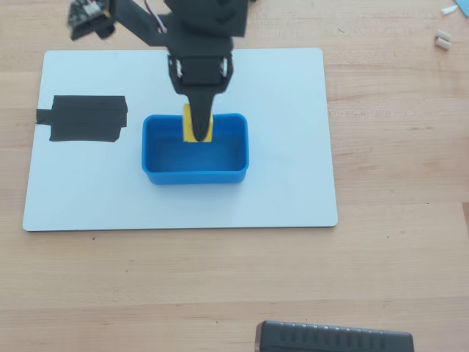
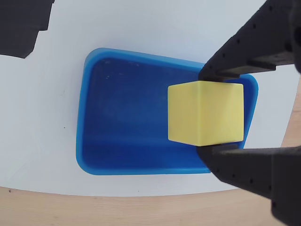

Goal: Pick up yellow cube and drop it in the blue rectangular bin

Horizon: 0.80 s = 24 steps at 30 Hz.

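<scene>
One yellow cube (image 2: 206,113) on your list, clamped between the two black fingers (image 2: 244,47) of the tool (image 2: 207,113); in the wrist view one finger presses its top face and the other its bottom face, and the cube hangs above the right-hand part of the blue bin (image 2: 127,167). In the overhead view you see the cube (image 1: 190,128) as a yellow patch partly covered by the tool (image 1: 198,132), sitting over the bin's far wall, near the middle of that wall.

One blue bin (image 1: 194,174), rectangular with rounded corners, standing on a white board (image 1: 286,183); its floor shows bare in both views.

One patch of black tape (image 1: 84,119), flat on the board, to the left of the bin in the overhead view and apart from it (top-left corner in the wrist view (image 2: 21,23)).

One wooden worktop (image 1: 396,257) under the board, with a dark ribbed object (image 1: 333,339) at its near edge and a few small white bits (image 1: 442,38) at the top right.
</scene>
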{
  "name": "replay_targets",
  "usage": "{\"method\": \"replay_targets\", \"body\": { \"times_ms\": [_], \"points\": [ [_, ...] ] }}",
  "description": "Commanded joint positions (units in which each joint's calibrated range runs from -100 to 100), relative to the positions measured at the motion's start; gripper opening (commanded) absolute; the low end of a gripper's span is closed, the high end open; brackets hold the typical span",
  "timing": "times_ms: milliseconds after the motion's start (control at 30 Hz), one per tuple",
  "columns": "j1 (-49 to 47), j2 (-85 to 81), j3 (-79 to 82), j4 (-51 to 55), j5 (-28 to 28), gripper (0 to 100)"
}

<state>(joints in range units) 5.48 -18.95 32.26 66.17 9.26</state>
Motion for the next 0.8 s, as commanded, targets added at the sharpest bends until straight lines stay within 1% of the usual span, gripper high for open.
{"method": "replay_targets", "body": {
  "times_ms": [0, 33, 100, 133, 300, 367, 433, 567, 633, 667, 767],
  "points": [
    [-1.19, -3.85, 0.46, -2.25, 0.34, 19],
    [-1.19, -3.85, 0.19, -2.0, 0.34, 21],
    [-1.45, -3.85, 0.1, -1.59, 0.34, 29],
    [-1.62, -3.85, 0.19, -1.43, 0.34, 31],
    [-2.31, -4.69, -0.17, -0.02, 0.2, 32],
    [-2.82, -6.18, 0.01, 1.55, -0.05, 31],
    [-3.77, -9.89, 1.55, 3.12, -0.34, 27],
    [-5.05, -19.83, 6.55, 6.01, -0.93, 12],
    [-4.79, -24.38, 9.92, 6.34, -0.98, 3],
    [-4.54, -26.52, 11.64, 6.17, -0.98, 0],
    [-5.31, -33.49, 18.28, 5.35, -0.98, 0]
  ]
}}
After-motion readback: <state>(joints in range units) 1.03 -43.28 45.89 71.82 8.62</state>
